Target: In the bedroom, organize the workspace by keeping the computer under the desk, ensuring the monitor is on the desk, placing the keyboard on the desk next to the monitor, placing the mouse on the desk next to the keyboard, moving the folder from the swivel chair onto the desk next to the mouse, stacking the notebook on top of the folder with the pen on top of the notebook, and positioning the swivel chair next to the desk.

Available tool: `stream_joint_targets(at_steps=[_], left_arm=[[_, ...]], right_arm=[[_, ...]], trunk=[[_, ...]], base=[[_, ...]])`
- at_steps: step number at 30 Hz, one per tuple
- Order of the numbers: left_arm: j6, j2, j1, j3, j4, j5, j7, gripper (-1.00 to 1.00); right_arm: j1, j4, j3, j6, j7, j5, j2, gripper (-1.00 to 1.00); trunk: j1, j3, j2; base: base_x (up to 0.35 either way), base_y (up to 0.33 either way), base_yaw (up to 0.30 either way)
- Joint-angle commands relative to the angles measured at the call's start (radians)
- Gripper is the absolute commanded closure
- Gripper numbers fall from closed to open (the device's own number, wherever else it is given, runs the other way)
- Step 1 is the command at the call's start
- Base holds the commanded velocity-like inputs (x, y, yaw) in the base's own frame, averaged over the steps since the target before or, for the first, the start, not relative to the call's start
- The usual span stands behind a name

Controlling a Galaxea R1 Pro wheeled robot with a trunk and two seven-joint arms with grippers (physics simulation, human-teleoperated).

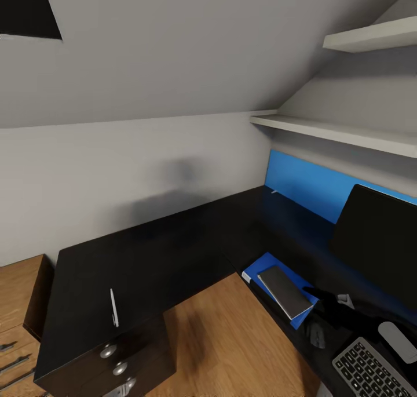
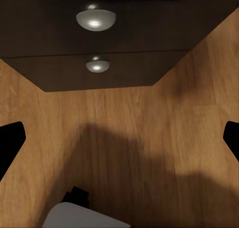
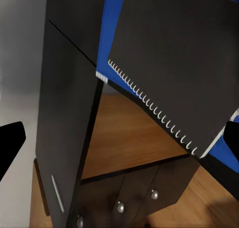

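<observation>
The pen [image 1: 114, 307] lies at 8 o'clock on the surface [image 1: 174, 252], well apart from the notebook [image 1: 285, 291]. Slim, light, likely to roll: pinch mid-barrel. Both hands released.

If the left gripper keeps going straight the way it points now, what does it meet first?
Probably the bare wooden floor: it lies between the open left gripper's fingertips, dead ahead. The desk's drawer unit with its round knobs lies beyond, off the line. Depth is unclear.
</observation>
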Motion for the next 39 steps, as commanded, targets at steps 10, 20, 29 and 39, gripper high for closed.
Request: stream_joint_targets(at_steps=[10, 20, 29, 39], left_arm=[[-0.001, -0.001, 0.0, 0.001, -0.001, 0.01, 0.001, -1.0], [-0.001, -0.001, 0.0, 0.0, -0.001, 0.01, 0.001, -1.0], [0.0, -0.001, 0.0, 0.0, 0.0, 0.011, 0.001, -1.0], [-0.001, -0.001, 0.0, -0.001, 0.024, 0.01, 0.001, -1.0]], right_arm=[[-0.001, -0.047, 0.005, 0.001, 0.029, -0.004, -0.002, -1.0], [-0.001, -0.123, 0.006, 0.002, 0.036, 0.024, -0.003, -1.0], [-0.001, -0.231, 0.038, 0.003, 0.001, 0.21, 0.001, -1.0], [-0.001, -0.377, 0.041, 0.003, -0.087, 0.467, 0.099, -1.0]], trunk=[[0.0, -0.001, -0.001], [0.0, -0.001, -0.001], [0.0, -0.001, -0.001], [0.0, -0.001, -0.001]], base=[[-0.014, 0.0, 0.0], [0.0, 0.0, 0.0], [0.0, 0.0, 0.0], [0.0, 0.0, 0.0]])
